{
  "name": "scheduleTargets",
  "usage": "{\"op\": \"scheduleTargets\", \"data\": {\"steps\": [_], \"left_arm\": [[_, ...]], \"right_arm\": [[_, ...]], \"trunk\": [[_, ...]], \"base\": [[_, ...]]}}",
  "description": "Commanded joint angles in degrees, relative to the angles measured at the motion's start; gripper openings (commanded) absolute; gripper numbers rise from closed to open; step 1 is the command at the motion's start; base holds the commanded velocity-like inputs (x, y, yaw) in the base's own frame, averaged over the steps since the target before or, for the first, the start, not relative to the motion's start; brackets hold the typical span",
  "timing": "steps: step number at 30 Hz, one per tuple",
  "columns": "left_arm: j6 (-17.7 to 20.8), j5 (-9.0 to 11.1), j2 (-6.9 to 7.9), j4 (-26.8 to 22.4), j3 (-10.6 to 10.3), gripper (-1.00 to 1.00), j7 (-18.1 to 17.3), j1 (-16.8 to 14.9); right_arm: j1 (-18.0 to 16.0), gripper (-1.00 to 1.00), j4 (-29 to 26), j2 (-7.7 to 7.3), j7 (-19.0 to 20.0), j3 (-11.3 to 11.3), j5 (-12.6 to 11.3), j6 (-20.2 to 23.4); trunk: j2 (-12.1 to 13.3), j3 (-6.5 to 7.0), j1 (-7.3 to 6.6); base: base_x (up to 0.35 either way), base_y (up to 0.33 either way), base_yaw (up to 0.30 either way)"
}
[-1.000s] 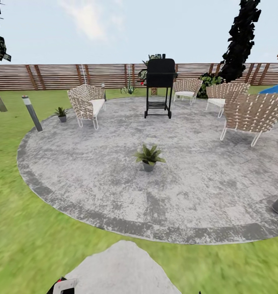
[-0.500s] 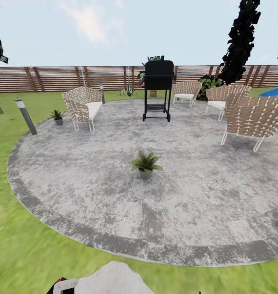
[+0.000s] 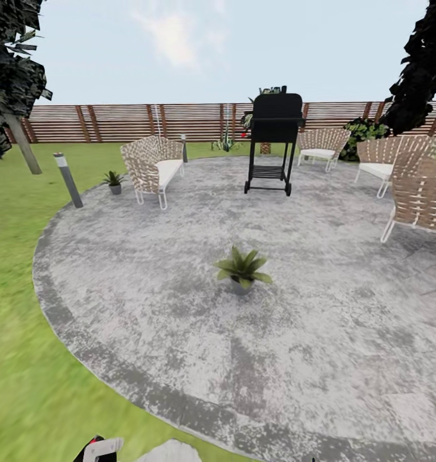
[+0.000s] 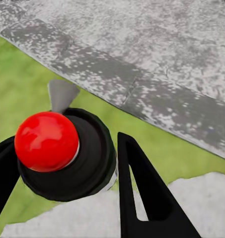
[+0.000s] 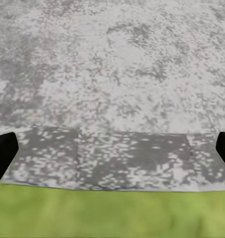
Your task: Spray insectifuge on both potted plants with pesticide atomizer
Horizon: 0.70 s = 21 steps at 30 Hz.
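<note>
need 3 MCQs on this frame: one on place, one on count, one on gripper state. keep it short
1. Where does the nearer potted plant stand?
A. On the lawn
B. On the stone patio
C. On a wicker chair

2. How many small potted plants in grey pots are in the head view?
A. One
B. Two
C. Four

3. What is the left gripper doing?
A. Shut on the pesticide atomizer
B. Open and empty
C. Holding a chair leg

Answers:
1. B, its pot sits on grey paving, away from the patio's edge.
2. B, one mid-patio, the far potted plant by the bollard and a wicker chair.
3. A, the black fingers sit either side of the dark round body with its red cap.
</note>
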Motion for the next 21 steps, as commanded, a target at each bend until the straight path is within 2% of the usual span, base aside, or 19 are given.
{"op": "scheduleTargets", "data": {"steps": [1,21], "left_arm": [[-0.2,-0.4,-0.01,0.05,0.08,-1.0,0.3,-0.03],[-0.2,-0.4,-0.01,0.05,0.08,-1.0,0.3,-0.05]], "right_arm": [[-0.02,1.0,0.03,-0.02,0.08,0.19,-0.55,-0.18],[-0.02,1.0,0.03,-0.02,0.08,0.19,-0.55,-0.18]], "trunk": [[-0.02,-0.05,0.02],[-0.02,-0.05,0.02]], "base": [[0.304,-0.196,0.081],[0.304,-0.196,0.005]]}}
